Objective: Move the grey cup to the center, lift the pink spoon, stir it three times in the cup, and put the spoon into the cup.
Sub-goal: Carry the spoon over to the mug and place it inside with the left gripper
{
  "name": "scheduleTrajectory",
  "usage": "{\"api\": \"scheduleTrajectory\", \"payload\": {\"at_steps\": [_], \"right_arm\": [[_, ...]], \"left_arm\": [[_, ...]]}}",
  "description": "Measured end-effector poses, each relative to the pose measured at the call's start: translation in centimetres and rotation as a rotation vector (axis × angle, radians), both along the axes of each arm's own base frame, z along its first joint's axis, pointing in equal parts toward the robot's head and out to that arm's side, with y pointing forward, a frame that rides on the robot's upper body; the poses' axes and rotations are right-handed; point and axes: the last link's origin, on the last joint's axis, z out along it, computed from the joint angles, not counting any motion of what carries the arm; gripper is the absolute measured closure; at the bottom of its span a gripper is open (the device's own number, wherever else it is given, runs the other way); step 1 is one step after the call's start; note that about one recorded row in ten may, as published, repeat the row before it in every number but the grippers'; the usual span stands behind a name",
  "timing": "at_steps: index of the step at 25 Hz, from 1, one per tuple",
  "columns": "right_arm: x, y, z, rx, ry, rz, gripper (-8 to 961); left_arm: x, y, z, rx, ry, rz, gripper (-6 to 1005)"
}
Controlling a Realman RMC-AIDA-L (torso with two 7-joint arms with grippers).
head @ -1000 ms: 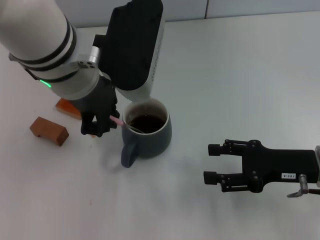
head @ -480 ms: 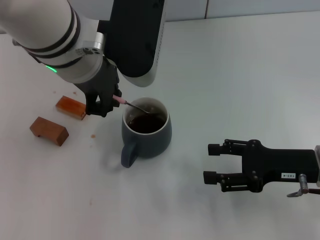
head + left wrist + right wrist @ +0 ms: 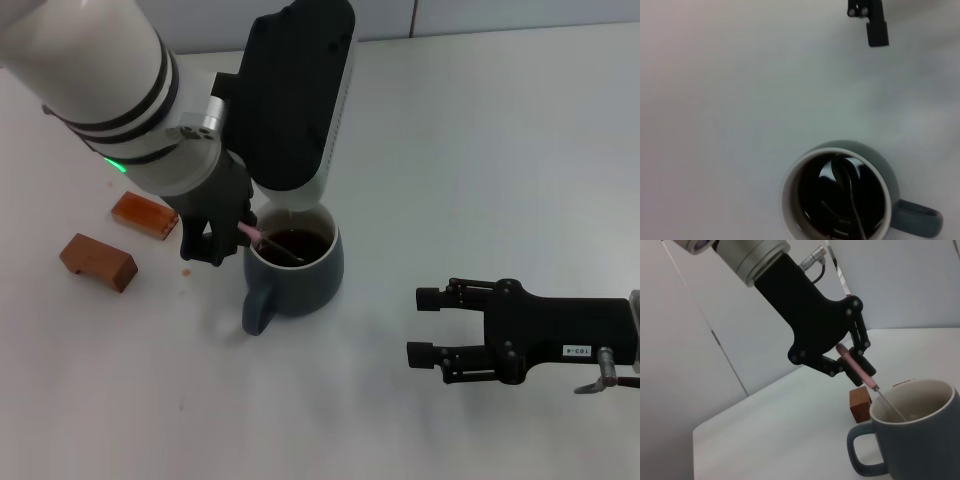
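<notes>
Two wooden blocks (image 3: 98, 261) lie at the left of the table (image 3: 480, 140). Just right of them, the left claw (image 3: 228, 238) grips the pink spoon (image 3: 250, 235), which slants down with its bowl in the dark liquid of the grey cup (image 3: 292, 269) mid-table. Well to the right, the right claw (image 3: 428, 325) hovers with fingers spread, holding nothing.
</notes>
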Motion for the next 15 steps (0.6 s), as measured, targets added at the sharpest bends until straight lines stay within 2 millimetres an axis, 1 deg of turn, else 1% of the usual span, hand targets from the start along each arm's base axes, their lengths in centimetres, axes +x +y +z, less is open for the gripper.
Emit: {"api": "scheduleTrajectory", "payload": {"at_steps": [7,12,15], "right_arm": [[0.1,0.0,0.0,-0.002,-0.002,-0.002,134],[0.0,0.0,0.0,-0.004,-0.002,-0.002,135],[0.0,0.0,0.0,-0.004,-0.002,-0.002,135]], "left_arm": [[-0.9,0.7,0.6,0.052,0.05,0.01,865],[-0.6,1.1,0.6,0.079,0.032,-0.007,865],[-0.2,0.9,0.3,0.073,0.016,-0.026,865]]}}
